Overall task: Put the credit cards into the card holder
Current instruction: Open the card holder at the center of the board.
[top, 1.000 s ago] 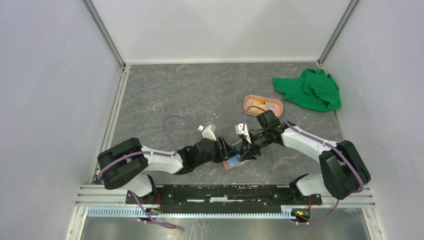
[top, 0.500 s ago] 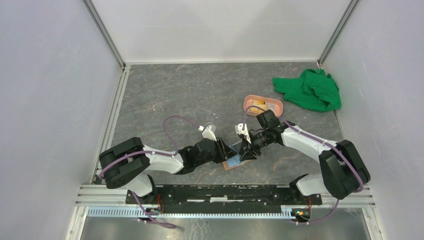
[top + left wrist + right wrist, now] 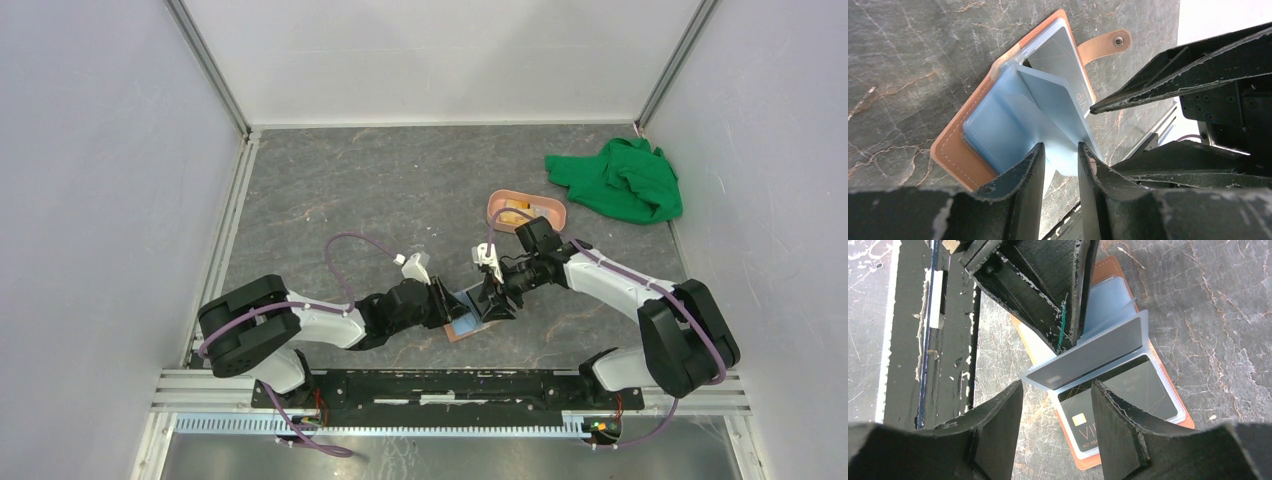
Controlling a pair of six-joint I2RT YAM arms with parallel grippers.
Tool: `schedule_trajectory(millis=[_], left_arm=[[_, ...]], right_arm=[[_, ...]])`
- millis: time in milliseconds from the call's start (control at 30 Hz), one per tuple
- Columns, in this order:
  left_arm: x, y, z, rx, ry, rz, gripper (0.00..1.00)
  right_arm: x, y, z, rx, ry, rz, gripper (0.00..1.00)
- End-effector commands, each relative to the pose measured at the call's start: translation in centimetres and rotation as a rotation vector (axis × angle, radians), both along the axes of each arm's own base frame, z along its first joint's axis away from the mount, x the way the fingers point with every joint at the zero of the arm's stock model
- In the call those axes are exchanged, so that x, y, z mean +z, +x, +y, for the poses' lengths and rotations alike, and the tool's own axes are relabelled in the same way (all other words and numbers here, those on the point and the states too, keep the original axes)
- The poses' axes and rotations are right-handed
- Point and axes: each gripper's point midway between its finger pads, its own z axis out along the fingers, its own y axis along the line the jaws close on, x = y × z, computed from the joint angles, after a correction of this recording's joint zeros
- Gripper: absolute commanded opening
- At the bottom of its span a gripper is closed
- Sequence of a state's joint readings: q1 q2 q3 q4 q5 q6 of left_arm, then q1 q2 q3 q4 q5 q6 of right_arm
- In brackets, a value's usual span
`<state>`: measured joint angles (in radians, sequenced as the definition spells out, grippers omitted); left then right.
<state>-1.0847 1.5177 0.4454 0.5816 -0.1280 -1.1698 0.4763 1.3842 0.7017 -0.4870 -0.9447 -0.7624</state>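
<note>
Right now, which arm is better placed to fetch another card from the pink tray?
Right, I'd say. The right arm has open, empty jaws, and the pink tray holding an orange card lies close by it. The left arm has its jaws around the card holder's raised sleeve.

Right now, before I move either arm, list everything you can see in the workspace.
card holder: one, tan-brown, open on the table between the arms
black card: one, gold print, sleeved in the holder
raised clear sleeve: one, empty
tray: one, pink, beyond the right arm
orange-yellow card: one, in the tray
cloth: one, green, far right corner
table: one, dark grey
left end effector: black, fingers flanking the raised sleeve
right end effector: black, open over the holder
</note>
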Motion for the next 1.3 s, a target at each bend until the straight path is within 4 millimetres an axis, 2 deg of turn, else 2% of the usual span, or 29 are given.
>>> schedule_trajectory(millis=[0,333,533,667,867,1100,1267], left_arm=[[-0.3,0.5,0.4,0.011,0.012,-0.023,0.37],[-0.6,0.7,-0.6,-0.018,0.020,-0.018,0.40],[-0.6,0.7,-1.0,-0.037,0.020,-0.019,0.49],[-0.6,0.8,-1.2,-0.040,0.021,-0.020,0.55],[-1.1,0.8,-1.2,-0.047,0.031,-0.007,0.56],[-1.3,1.1,-1.4,-0.061,0.037,-0.001,0.56],[-1.4,1.2,-1.4,-0.069,0.047,-0.002,0.56]], right_arm=[[1.2,1.6,0.4,-0.033,0.021,-0.044,0.58],[1.4,0.8,0.7,-0.004,0.055,-0.003,0.63],[1.5,0.4,0.9,0.007,0.070,0.028,0.63],[1.5,0.8,0.9,-0.004,0.062,0.017,0.63],[1.7,2.1,0.4,-0.065,0.048,-0.010,0.64],[2.3,5.4,-1.7,-0.219,0.015,-0.109,0.64],[3.6,4.5,-1.5,-0.167,0.076,-0.143,0.64]])
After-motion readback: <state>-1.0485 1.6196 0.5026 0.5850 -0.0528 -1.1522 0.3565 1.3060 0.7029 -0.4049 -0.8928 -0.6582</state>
